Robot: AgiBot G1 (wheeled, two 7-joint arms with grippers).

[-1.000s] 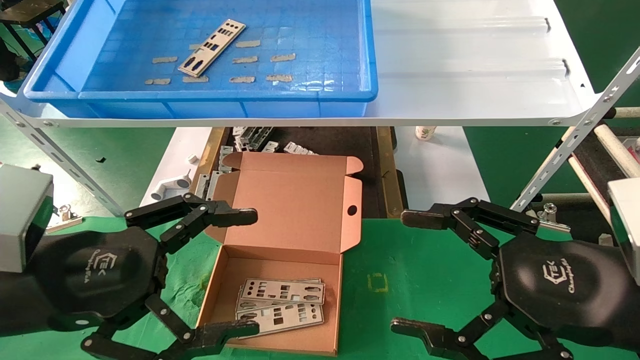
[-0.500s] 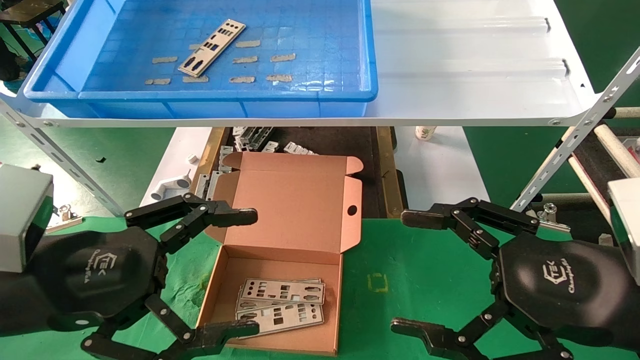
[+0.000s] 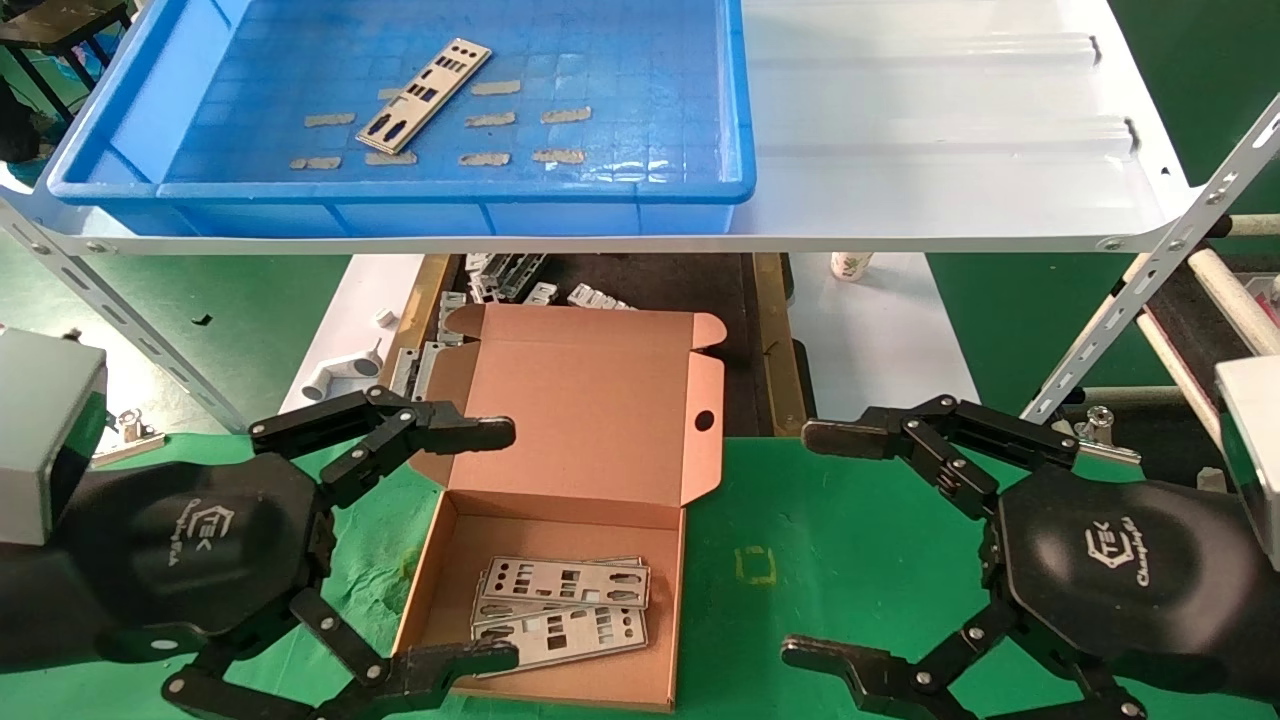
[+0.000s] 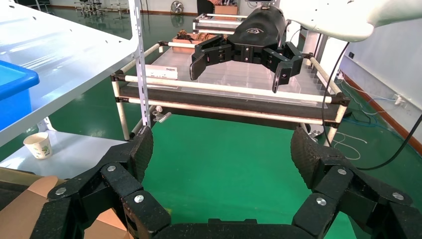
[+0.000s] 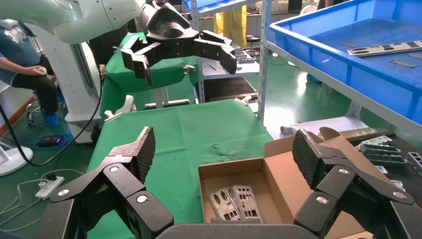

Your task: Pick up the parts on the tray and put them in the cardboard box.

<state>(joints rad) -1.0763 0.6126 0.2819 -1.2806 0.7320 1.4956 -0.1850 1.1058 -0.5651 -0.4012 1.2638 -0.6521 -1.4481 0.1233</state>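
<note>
we are holding our left gripper (image 3: 495, 540) wide open and empty over the left side of the cardboard box (image 3: 590, 430). our right gripper (image 3: 815, 545) is also hanging wide open over the green mat (image 3: 800, 520). three parts (image 3: 560, 600) are lying in the box, and one part (image 3: 425, 95) is lying in the blue tray (image 3: 400, 190) on the white shelf (image 3: 950, 150).
</note>
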